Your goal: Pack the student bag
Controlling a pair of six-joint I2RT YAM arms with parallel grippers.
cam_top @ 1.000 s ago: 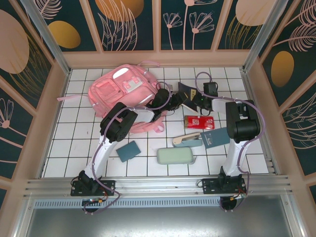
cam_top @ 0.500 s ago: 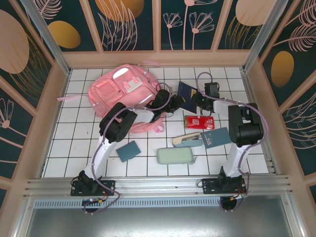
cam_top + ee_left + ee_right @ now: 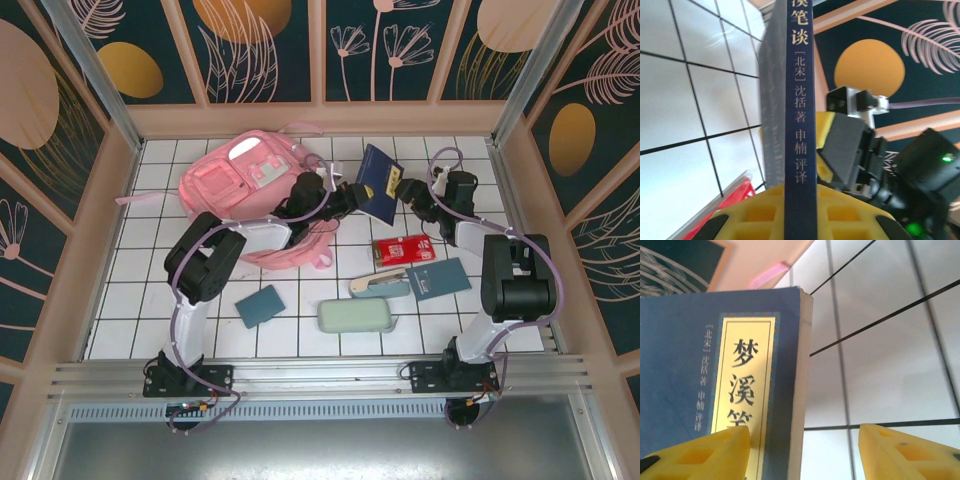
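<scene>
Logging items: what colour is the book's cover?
The book is dark blue with a gold title panel; right wrist view.

student bag (image 3: 225, 182) | large, soft, pink fabric, white patches on front pockets | laid flat, front face up | upper left of centre on white tiles (image 3: 130, 290) | pink straps trailed left, top and lower right

Seven things in all: one pink bag (image 3: 225, 185), one navy book (image 3: 378, 183), two teal notebooks (image 3: 260, 305) (image 3: 440, 278), one red packet (image 3: 402, 248), one pale green case (image 3: 355, 316), one beige-topped case (image 3: 375, 284). Two robot arms (image 3: 197, 268) (image 3: 515, 285).
</scene>
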